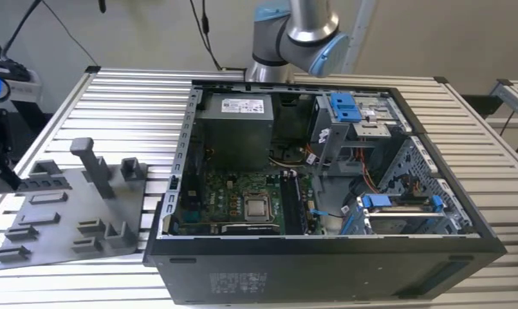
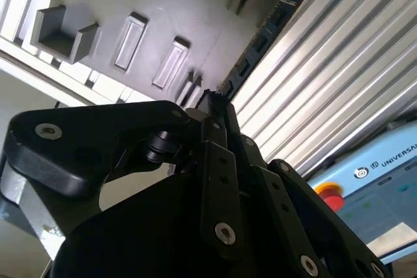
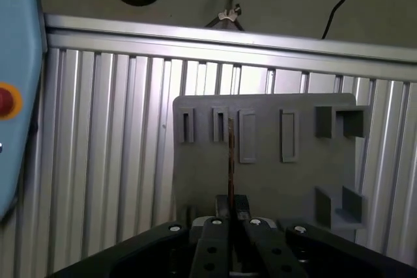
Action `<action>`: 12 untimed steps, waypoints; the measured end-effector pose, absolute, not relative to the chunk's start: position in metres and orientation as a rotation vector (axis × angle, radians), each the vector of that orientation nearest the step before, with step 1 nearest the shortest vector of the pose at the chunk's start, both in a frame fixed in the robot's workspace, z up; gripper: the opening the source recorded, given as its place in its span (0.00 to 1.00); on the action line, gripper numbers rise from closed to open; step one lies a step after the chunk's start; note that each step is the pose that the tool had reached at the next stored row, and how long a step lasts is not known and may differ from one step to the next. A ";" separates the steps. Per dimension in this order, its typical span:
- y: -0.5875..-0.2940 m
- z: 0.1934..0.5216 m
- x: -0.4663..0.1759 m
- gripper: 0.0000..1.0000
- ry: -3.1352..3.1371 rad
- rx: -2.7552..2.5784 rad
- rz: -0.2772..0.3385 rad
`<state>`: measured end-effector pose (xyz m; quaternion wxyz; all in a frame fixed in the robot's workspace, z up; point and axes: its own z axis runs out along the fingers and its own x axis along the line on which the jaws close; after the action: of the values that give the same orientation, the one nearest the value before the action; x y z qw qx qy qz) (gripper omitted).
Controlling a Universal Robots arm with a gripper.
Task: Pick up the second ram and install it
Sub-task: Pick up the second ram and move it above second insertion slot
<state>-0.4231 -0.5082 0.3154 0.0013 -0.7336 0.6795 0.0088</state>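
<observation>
Gripper [image 3: 232, 211] closed on the second ram [image 3: 230, 161] before grey holder plate [image 3: 267, 187].
Edge-on in the first wrist view; chip row plain in the second wrist view.

**Slatted table, two loads**

Ribbed aluminium table [image 1: 130, 96], exterior view. Open black computer case [image 1: 327, 273] lies on its side, from centre toward 4 o'clock. Grey holder plate [image 1: 65, 212] lies flat at 8 o'clock, just beside the case, with upright posts on it.
</observation>
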 end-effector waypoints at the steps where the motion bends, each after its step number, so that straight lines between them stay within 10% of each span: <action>1: -0.508 0.317 -0.423 0.15 2.133 -2.303 0.028; 12: -0.508 0.339 -0.423 0.15 2.133 -2.303 0.028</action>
<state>-0.4231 -0.5082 0.3393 0.0014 -0.7336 0.6796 0.0088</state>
